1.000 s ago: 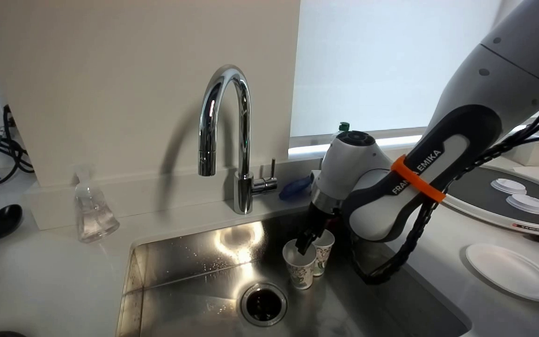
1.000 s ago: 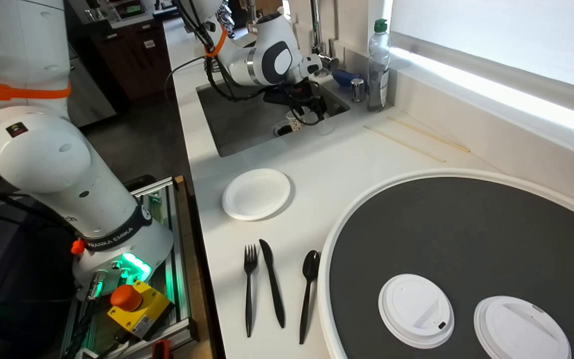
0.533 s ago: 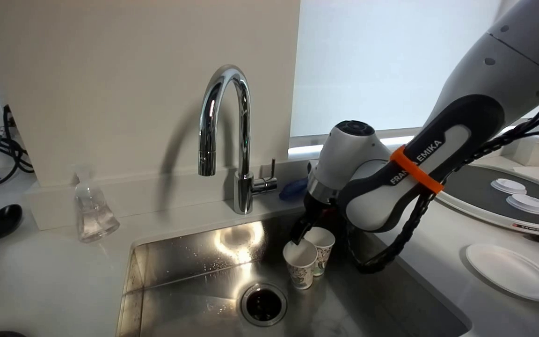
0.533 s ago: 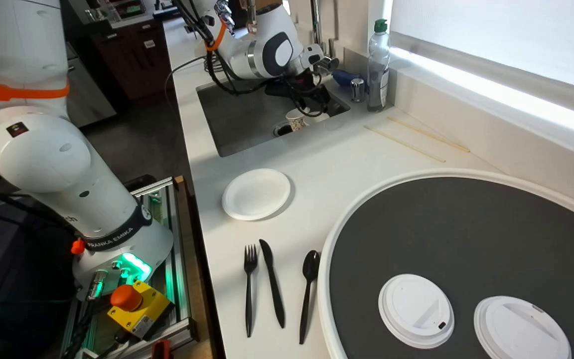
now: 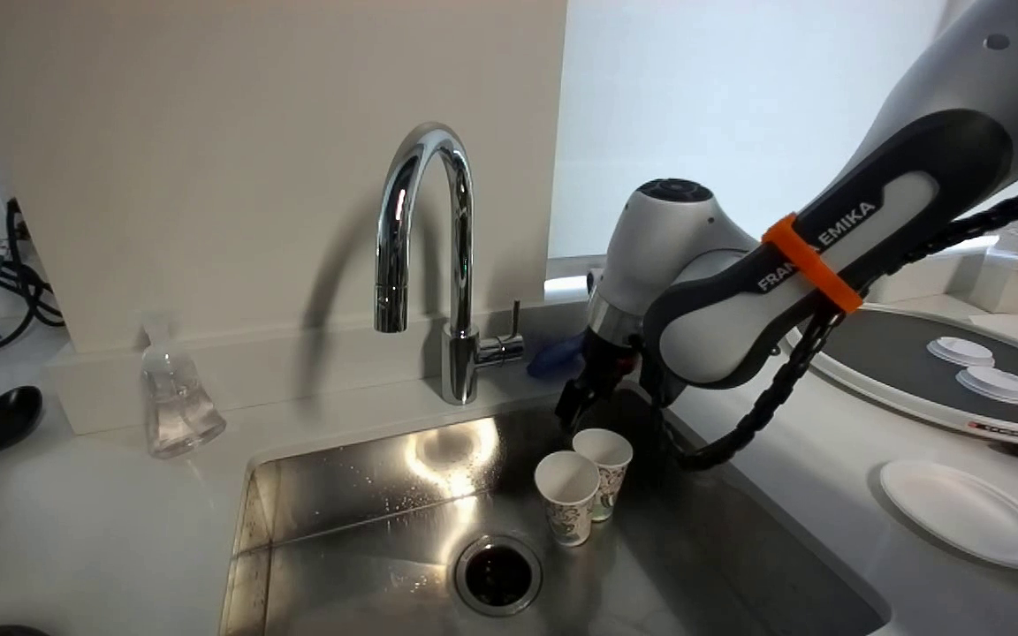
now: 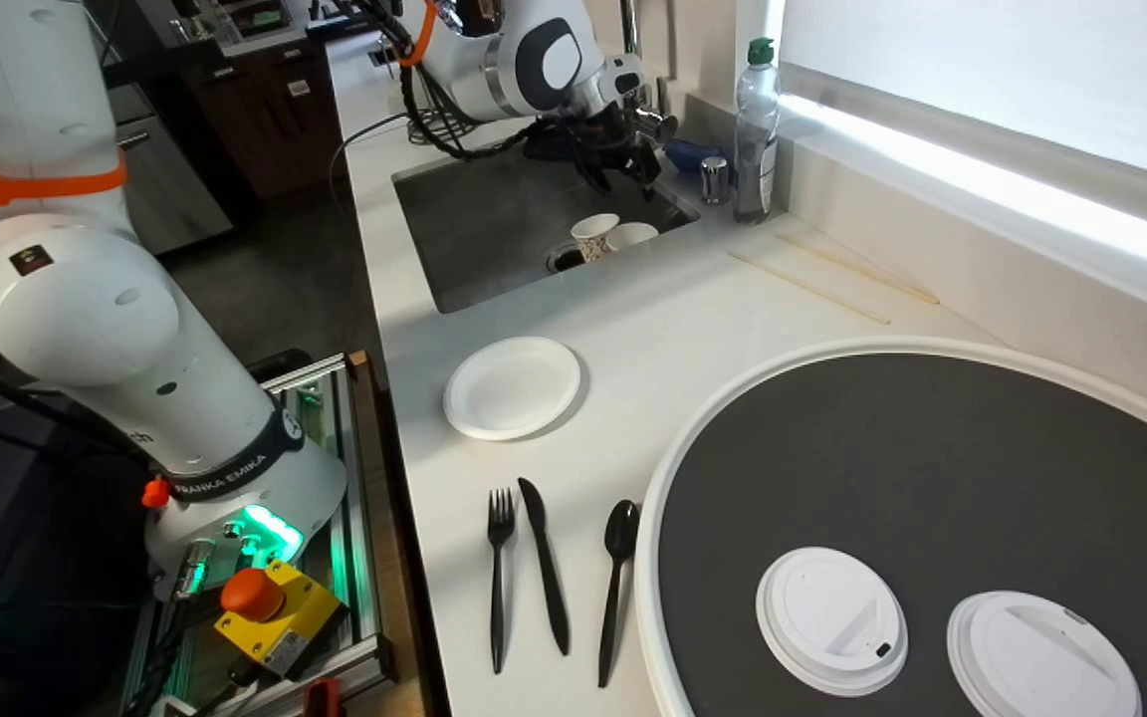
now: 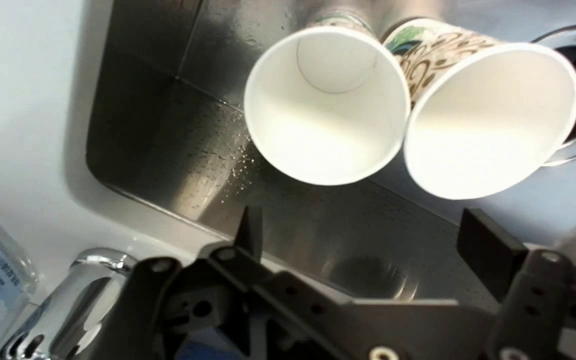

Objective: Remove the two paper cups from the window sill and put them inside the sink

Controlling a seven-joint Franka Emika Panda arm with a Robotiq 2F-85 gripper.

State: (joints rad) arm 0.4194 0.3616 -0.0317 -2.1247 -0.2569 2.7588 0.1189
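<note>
The two paper cups stand upright, rims close together, inside the sink (image 5: 359,574): the one nearer the drain is the patterned cup (image 5: 569,521), and beside it is the other cup (image 5: 612,486). In the wrist view I look into both, the left cup (image 7: 327,145) and the right cup (image 7: 488,130). My gripper (image 7: 363,230) is open, its fingers wide apart with nothing between them. In an exterior view the gripper (image 5: 569,411) hangs above and behind the cups, clear of them. The window sill (image 6: 992,184) shows as a bright ledge with no cup on its visible part.
A chrome tap (image 5: 460,265) rises behind the sink. Near the sink corner stand a clear bottle (image 6: 756,139), a small chrome cylinder (image 6: 715,181) and a blue object (image 6: 690,154). A white plate (image 6: 512,388) and black cutlery lie on the counter, beside a round dark board (image 6: 882,448).
My gripper has risen from the rim of the cup nearer the drain and drawn back, its fingers now clear of both cups. The cups have stayed where they stand.
</note>
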